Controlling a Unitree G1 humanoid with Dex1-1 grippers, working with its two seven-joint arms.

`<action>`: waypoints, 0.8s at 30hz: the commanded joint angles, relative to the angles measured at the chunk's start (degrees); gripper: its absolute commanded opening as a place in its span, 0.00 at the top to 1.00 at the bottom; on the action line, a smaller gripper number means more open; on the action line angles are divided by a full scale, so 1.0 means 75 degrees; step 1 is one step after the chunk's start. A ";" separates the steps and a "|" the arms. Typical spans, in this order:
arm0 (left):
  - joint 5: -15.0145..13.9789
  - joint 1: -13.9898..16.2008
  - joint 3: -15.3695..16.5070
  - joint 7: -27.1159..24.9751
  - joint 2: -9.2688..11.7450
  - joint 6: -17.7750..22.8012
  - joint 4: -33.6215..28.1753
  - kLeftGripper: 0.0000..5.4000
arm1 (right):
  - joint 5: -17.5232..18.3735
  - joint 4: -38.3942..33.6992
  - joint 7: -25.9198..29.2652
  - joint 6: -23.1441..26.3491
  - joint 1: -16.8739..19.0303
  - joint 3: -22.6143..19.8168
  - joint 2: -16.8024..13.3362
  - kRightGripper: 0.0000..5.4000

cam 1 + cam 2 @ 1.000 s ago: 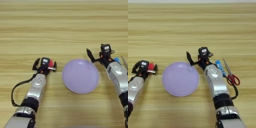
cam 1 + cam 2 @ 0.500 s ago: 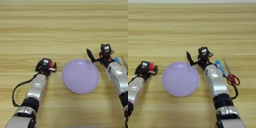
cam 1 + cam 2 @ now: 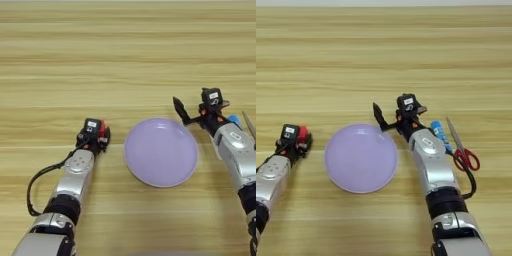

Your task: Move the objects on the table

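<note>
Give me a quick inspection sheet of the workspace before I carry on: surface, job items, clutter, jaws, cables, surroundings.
Surface: wooden table, flat, striped grain.
Job's things: red block at the left gripper's jaws; blue glue stick and scissors lie side by side to the right of the right arm, untouched.
Clutter: lilac plate between the arms, nothing on it.
Grippers: left gripper closing on the red block, left of the plate; right gripper open and empty, at the plate's far right rim.
Cables: a black cable loops beside the left forearm; another runs along the right forearm near the scissors' handles.
Surroundings: nothing seen beyond the table top.
</note>
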 commanded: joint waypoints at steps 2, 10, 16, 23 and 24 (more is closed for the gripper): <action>0.0087 -0.0016 -0.0065 0.0042 0.0046 -0.0095 -0.0106 0.56 | -0.0017 -0.0064 -0.0025 0.0036 -0.0016 -0.0010 0.0016 0.00; 0.0153 0.0015 -0.0105 0.0093 0.0047 -0.0157 -0.0229 0.60 | -0.0025 0.0022 -0.0028 0.0015 -0.0044 -0.0028 -0.0001 0.00; 0.0113 0.0076 -0.0110 0.0050 0.0010 -0.0245 -0.0477 0.60 | -0.0058 0.0131 -0.0052 -0.0056 -0.0076 -0.0047 -0.0017 0.00; 0.0019 0.0209 -0.0137 -0.0111 -0.0060 -0.0345 -0.0886 0.60 | -0.0049 0.0390 -0.0337 -0.0196 -0.0198 -0.0232 -0.0029 0.00; -0.0004 0.0215 -0.0137 -0.0144 -0.0068 -0.0369 -0.0912 0.60 | -0.0065 0.0441 -0.0400 -0.0227 -0.0223 -0.0260 -0.0033 0.00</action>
